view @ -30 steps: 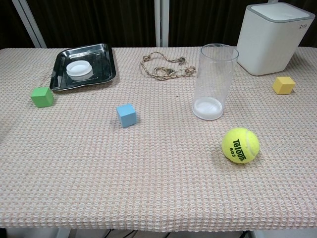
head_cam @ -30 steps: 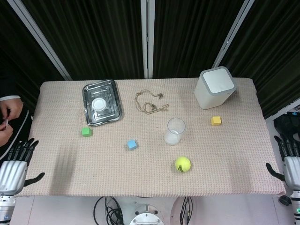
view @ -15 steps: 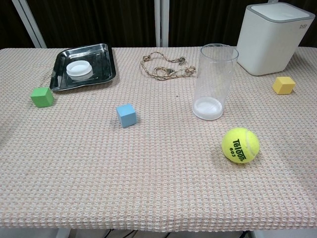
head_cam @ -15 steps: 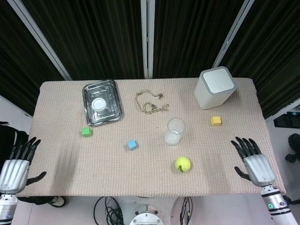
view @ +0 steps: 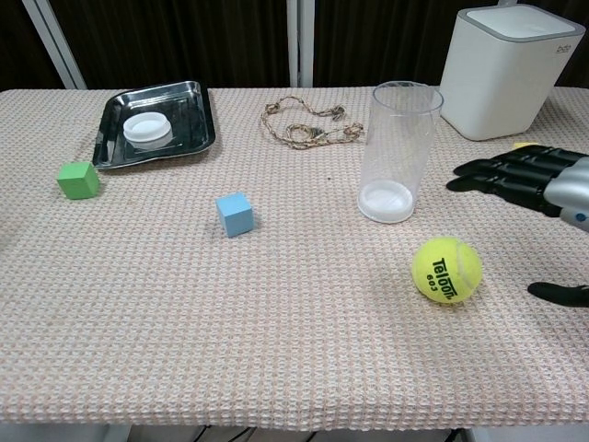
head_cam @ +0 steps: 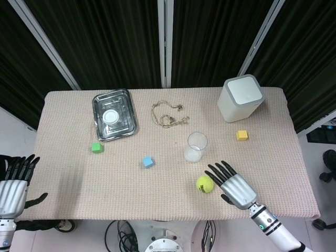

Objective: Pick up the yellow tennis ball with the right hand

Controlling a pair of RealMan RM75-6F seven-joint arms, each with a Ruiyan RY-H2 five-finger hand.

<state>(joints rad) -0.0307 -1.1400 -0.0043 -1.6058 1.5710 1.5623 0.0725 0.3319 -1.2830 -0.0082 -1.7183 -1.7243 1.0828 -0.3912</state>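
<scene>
The left hand (head_cam: 11, 185) hangs off the worktop's (head_cam: 79, 178) left edge, fingers spread and holding nothing. On the woven cloth, a steel tray (head_cam: 127, 116) with a white dish (head_cam: 111, 116) in it lies at the rear left, a green cube (head_cam: 96, 147) in front of it. A blue cube (head_cam: 147, 161) sits nearer the middle, with a loop of rope (head_cam: 168, 114) behind. A clear glass (view: 398, 152) stands upright right of centre. The yellow tennis ball (view: 446, 269) rests on the cloth in front of the glass, slightly to its right. The right hand (head_cam: 234, 187) hovers just beside the ball on its right, fingers wide and empty, thumb (view: 559, 293) low. A white bin (head_cam: 241, 97) stands at the rear right, a yellow cube (head_cam: 241, 135) in front of it.
</scene>
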